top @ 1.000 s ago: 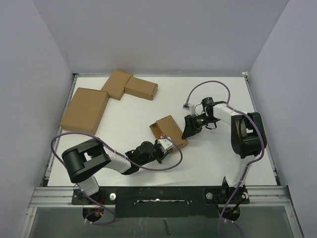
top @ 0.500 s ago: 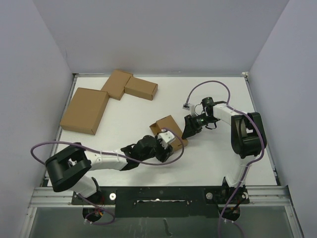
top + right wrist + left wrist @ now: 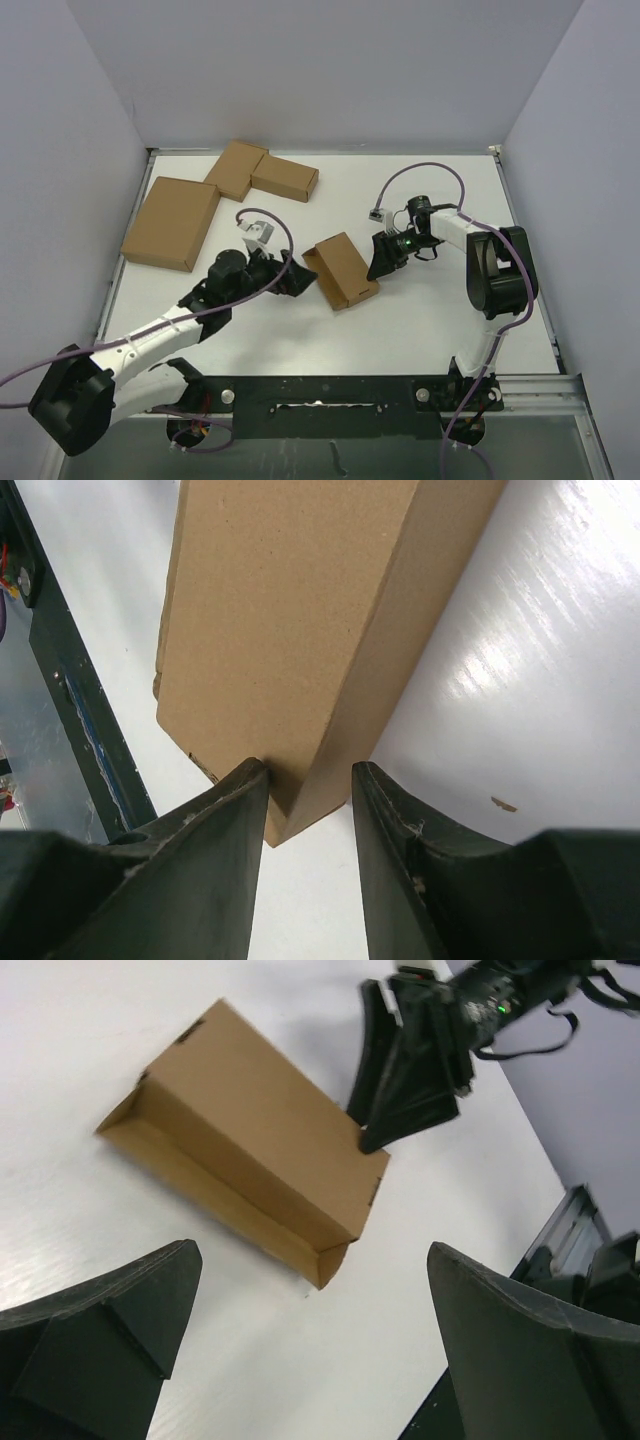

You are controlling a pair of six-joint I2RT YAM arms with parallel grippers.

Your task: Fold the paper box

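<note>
The overhead view is showing the whole white desk (image 3: 420,320), which neither wrist view is taking in. On it, a large flat carton (image 3: 172,222) is lying at about 9 o'clock from the desk's middle. A pair of small cartons (image 3: 262,172), touching at a corner, is sitting at about 11 o'clock, near the far edge. These cartons are appearing in this view alone. They are closed on top, so what they are holding cannot be told.

The paper box (image 3: 341,270) is lying near the middle of the desk as a small rectangular carton, turned at a slant. The left wrist view is adding what the overhead view is not making clear: a long flap is standing out along one long side of the box, forming a shallow trough with its wall. The inside of the box is not showing in any view.

The right tool (image 3: 382,262) is reaching the box from its 3 o'clock. Only the right wrist view is making the grip plain: its two fingers (image 3: 200,870) are pinching one corner of the box between them. The left tool (image 3: 290,280) is hovering just beside the box at its 9 o'clock, apart from it. In the left wrist view its fingers (image 3: 110,1330) are spread wide, with the box lying beyond them, untouched.
</note>
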